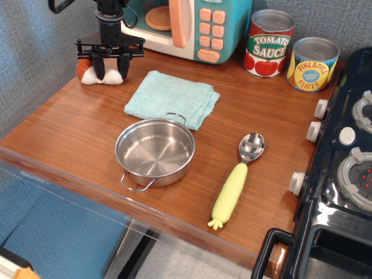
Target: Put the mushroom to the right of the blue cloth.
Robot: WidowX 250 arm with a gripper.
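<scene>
Gripper (110, 68) lowered over mushroom (87, 73), 2 fingers pinching white stem. Mushroom on table (70, 133), rear left corner, left of blue cloth (172, 97), not touching it. Pan (154, 152) just in front of cloth.

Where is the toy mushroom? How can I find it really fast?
Look at the toy microwave at the back of the wooden counter. Just left of the blue cloth in front of it, under the black gripper, lies the mushroom. It is the only soft toy, with a reddish-brown cap and white stem.
</scene>
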